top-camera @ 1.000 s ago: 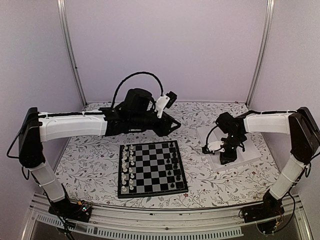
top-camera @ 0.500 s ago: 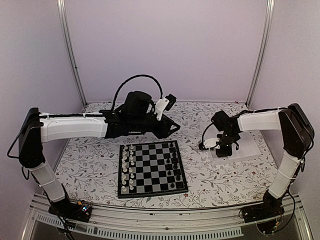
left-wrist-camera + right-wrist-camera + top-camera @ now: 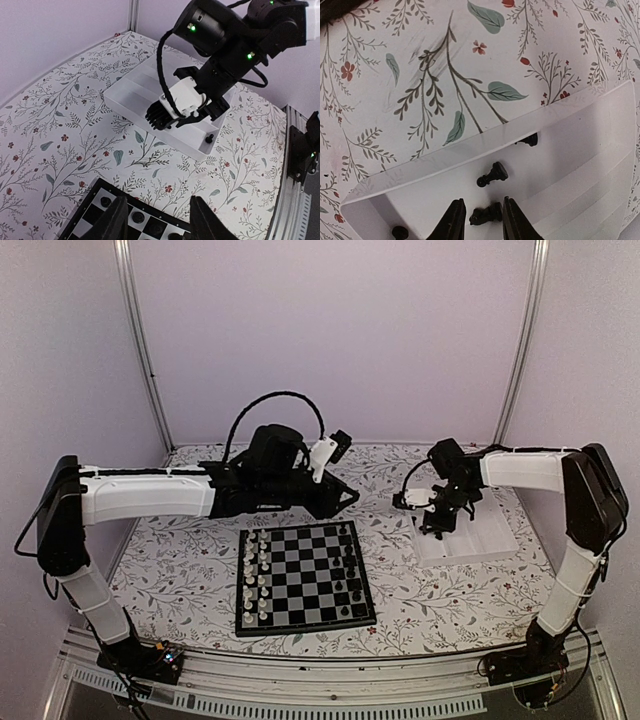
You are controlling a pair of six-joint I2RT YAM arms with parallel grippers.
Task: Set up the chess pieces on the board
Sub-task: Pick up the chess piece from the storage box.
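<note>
The board point(image 3: 310, 580) lies in the middle, with white chessmen along its left side and several black chess pieces point(image 3: 349, 552) along its right side. My left gripper point(image 3: 345, 495) hovers open and empty over the board's far edge. In the left wrist view its fingertips point(image 3: 118, 220) frame the board corner point(image 3: 92, 212) and black pieces point(image 3: 137, 217). My right gripper point(image 3: 437, 525) is down in the white tray point(image 3: 485, 540). Its open fingers point(image 3: 454, 220) straddle a black piece point(image 3: 486, 215) lying on its side. A black pawn point(image 3: 492, 175) lies just beyond.
Other black pieces lie in the tray by its far wall point(image 3: 530, 140) and in its corner point(image 3: 399, 231). The tray's low wall point(image 3: 470, 152) stands just ahead of the right fingers. The right arm point(image 3: 220, 75) shows over the tray point(image 3: 135, 90) in the left wrist view. Flowered cloth covers the table.
My right gripper has moved from the tray's near side to its far left part and now straddles a lying black piece. The left arm has barely moved.
</note>
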